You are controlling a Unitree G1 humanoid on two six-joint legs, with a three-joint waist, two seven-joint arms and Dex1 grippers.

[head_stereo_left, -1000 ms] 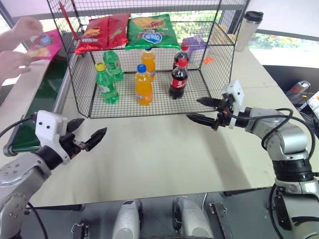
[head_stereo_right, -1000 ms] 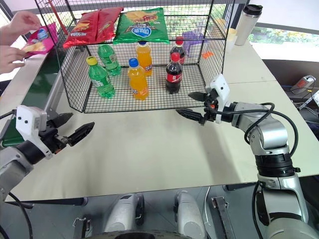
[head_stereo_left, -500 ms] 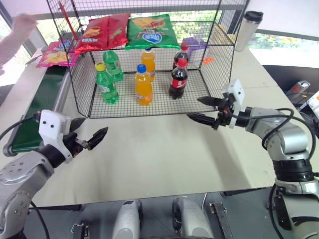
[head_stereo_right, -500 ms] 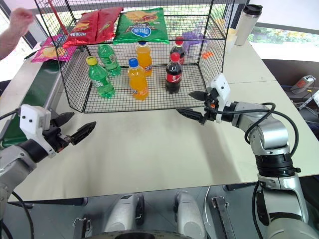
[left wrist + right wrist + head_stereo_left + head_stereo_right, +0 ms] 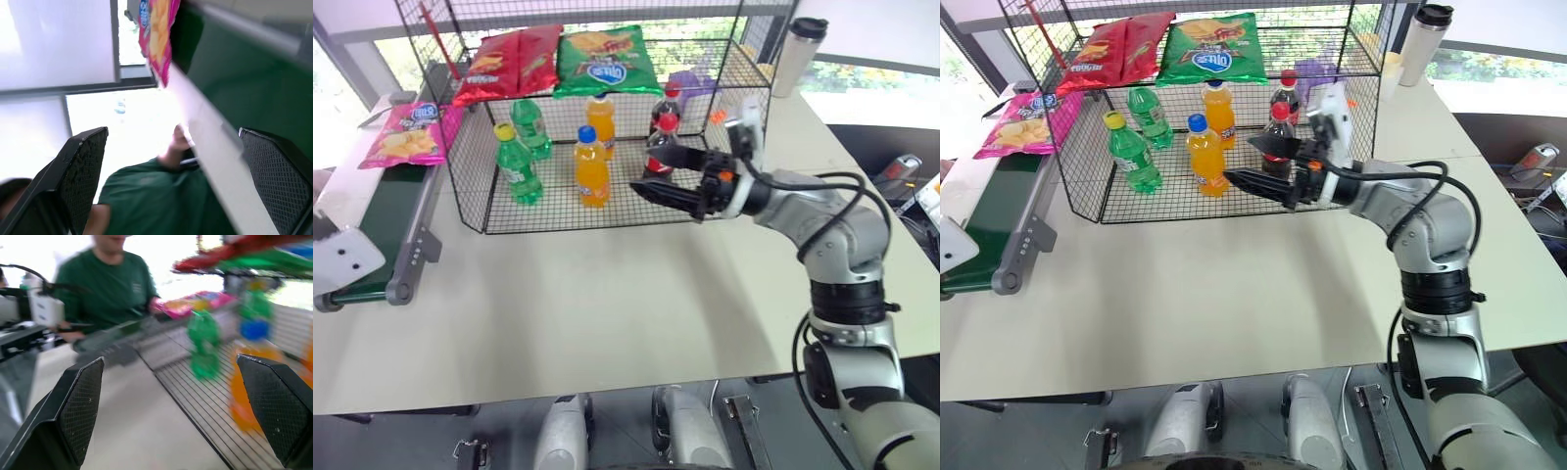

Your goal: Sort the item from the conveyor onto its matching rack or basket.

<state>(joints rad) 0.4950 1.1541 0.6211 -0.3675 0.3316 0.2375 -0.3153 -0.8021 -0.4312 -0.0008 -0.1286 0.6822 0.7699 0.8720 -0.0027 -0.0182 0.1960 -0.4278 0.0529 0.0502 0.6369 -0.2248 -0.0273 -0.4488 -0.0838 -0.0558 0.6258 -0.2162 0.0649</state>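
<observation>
Glossy pink bag [image 5: 406, 134] flat on matte green belt [image 5: 382, 220].
R gripper [image 5: 669, 172] & L gripper [image 5: 171, 181]: textured fingers wide apart, empty.

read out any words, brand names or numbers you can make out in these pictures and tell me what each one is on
Nothing can be read for certain.
Magenta-pink chip bag on the conveyor: blue logo, too small.
Red chip bags on the rack upper shelf: lettering too small.
Green chip bag: blue oval logo, letters unclear.
Bottle labels: too small.
</observation>
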